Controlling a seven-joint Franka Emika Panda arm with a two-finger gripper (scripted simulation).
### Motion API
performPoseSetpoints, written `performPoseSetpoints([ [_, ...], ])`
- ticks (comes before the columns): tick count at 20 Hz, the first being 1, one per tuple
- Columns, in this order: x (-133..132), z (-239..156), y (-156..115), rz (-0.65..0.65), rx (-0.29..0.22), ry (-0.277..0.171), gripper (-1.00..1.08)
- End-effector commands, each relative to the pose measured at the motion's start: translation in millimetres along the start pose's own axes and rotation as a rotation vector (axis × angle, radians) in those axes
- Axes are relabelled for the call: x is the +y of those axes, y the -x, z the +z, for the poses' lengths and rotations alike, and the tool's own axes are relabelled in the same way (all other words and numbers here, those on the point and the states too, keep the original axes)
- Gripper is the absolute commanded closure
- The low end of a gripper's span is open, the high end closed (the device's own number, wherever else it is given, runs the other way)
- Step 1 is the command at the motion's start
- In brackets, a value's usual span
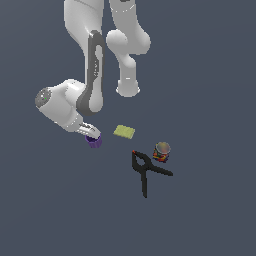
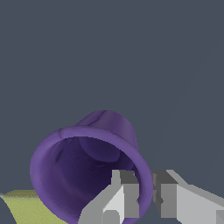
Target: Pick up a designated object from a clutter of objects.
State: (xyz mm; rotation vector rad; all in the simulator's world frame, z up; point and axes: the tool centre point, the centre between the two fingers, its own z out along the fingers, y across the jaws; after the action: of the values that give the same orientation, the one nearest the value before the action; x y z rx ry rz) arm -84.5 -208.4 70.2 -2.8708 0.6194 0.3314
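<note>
The small purple cup (image 1: 94, 142) is at the exterior view's left, partly hidden under my gripper (image 1: 92, 135). In the wrist view the cup (image 2: 83, 166) is tilted with its open mouth facing the camera. My gripper (image 2: 145, 189) is shut on the cup's rim wall, one finger inside the mouth and one outside. The yellow-green pad (image 1: 124, 131) lies just beside the cup, towards the exterior view's right, and shows behind the cup in the wrist view (image 2: 26, 205). I cannot tell whether the cup touches the floor.
A black spring clamp with red tips (image 1: 146, 170) lies further to the exterior view's right and nearer the front. A small multicoloured can (image 1: 162, 151) with a silvery top stands just beyond the clamp. The arm's base (image 1: 128, 87) stands behind.
</note>
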Motion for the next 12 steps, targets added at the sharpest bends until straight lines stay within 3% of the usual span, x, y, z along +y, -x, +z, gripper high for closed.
performPoseSetpoints([
  [1, 0.1, 0.2, -0.1, 0.000, 0.000, 0.000, 1.08],
  [12, -9.7, -10.5, 0.4, 0.000, 0.000, 0.000, 1.08],
])
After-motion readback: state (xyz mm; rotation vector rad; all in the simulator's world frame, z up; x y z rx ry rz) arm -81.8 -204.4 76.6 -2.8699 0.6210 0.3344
